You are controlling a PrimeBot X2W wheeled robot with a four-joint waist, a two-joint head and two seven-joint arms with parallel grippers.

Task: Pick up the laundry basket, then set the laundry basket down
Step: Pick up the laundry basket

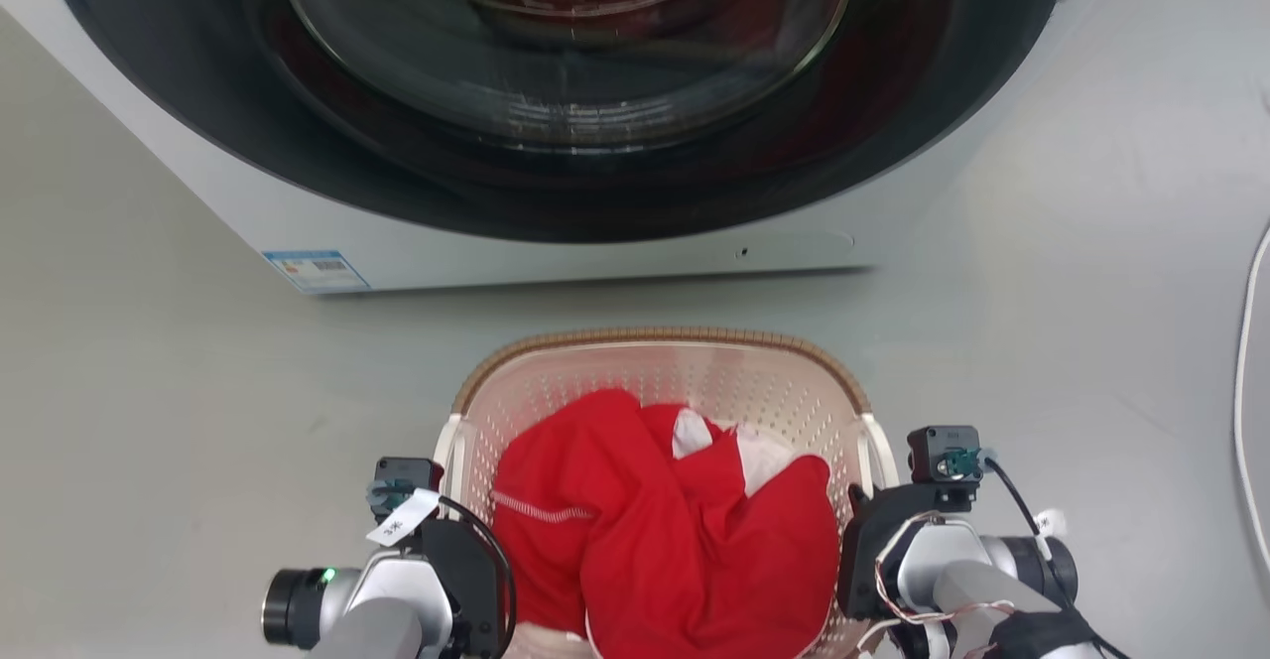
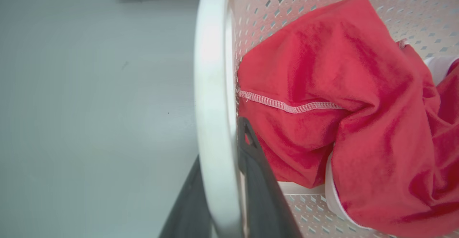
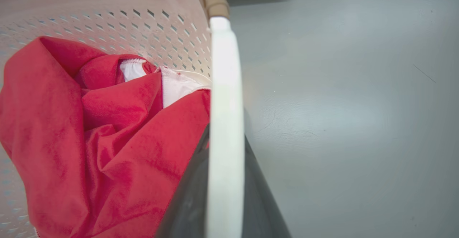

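— So, what is biggest in the head view?
— A white front-loading washing machine with a dark round glass door, standing on a pale grey floor.
— And the basket?
— The pale pink perforated plastic laundry basket, with its brown woven-look rim, is just in front of the washing machine, between the two arms. I cannot tell whether it rests on the floor or hangs clear of it.
— Anything in it?
— A crumpled red cloth garment with white trim fills most of it.
— How is it held?
— By its two white side handles. The left fingers straddle the left handle, one dark finger inside the basket wall and one outside, closed against the white bar. The right fingers clasp the right handle the same way, pressed to both its sides.
— Smaller things?
— A blue-edged label at the washing machine's lower left corner. Its print is too small to read.
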